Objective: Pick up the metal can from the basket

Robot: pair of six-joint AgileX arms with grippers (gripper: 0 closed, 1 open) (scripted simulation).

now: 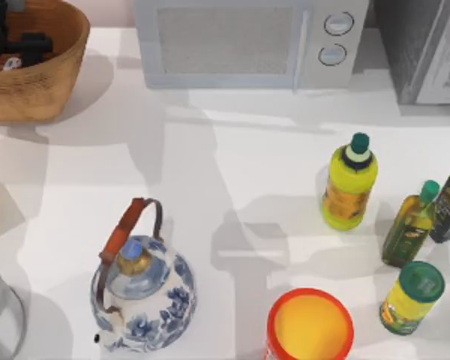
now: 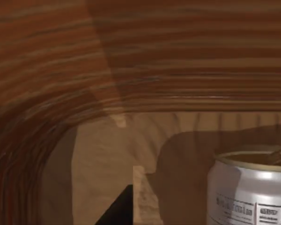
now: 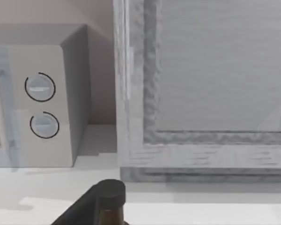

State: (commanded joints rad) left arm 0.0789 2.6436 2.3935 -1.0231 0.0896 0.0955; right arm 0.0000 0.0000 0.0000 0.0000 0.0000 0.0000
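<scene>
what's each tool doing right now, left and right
Left tool: down inside the basket near the metal can; open or shut cannot be told.
Right tool: state cannot be told.

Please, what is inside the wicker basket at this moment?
The left gripper reaches down into the basket at the table's far left. The left wrist view shows the metal can standing upright on the basket floor. The arm covers part of the interior, so anything else there stays hidden.

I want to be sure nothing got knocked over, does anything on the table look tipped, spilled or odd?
Nothing stands out. The teapot, the bottles and the red-orange tub stand upright, nothing spilled. The left hand is down inside the basket, near the upright metal can.
</scene>
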